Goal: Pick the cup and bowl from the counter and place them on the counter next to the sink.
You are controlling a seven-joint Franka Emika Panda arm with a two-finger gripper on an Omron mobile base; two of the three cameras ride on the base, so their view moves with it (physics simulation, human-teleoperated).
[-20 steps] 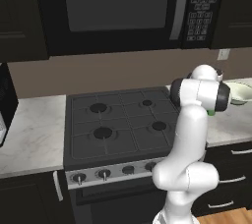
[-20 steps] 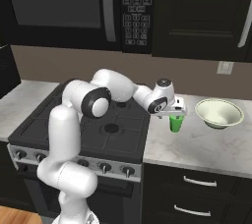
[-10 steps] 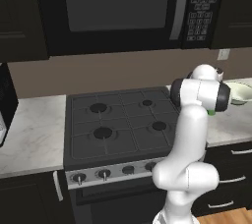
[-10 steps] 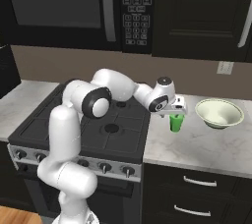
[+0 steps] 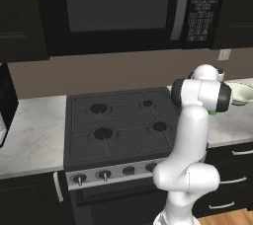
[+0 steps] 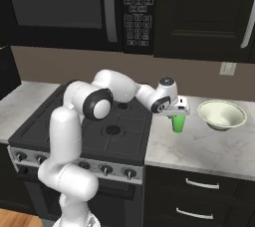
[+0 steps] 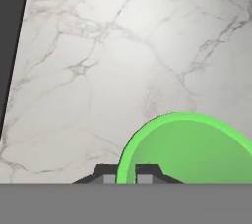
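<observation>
The small green cup point(image 6: 177, 124) is held just above the marbled counter point(image 6: 199, 146) just right of the stovetop. My gripper point(image 6: 176, 116) holds it from above and is rising with it. In the hand view the cup point(image 7: 189, 152) shows its open mouth, and my gripper point(image 7: 126, 175) has one fingertip point(image 7: 106, 174) outside and the other inside the rim's left side, shut on the wall. From the left base view only a green sliver of the cup point(image 5: 212, 112) peeks out behind my arm. The pale bowl point(image 6: 222, 114) sits empty to the cup's right, apart from it; the bowl point(image 5: 242, 92) also shows behind the arm.
The black gas stovetop point(image 6: 99, 121) lies left of the cup, its dark edge point(image 7: 10, 31) at the left of the hand view. A microwave point(image 6: 64, 2) hangs over the stove. More counter point(image 5: 29, 130) extends left of the stove. A wall outlet point(image 6: 228, 68) sits behind the bowl.
Hardly anything differs: the hand stays over the cup and the cup has risen slightly with it.
</observation>
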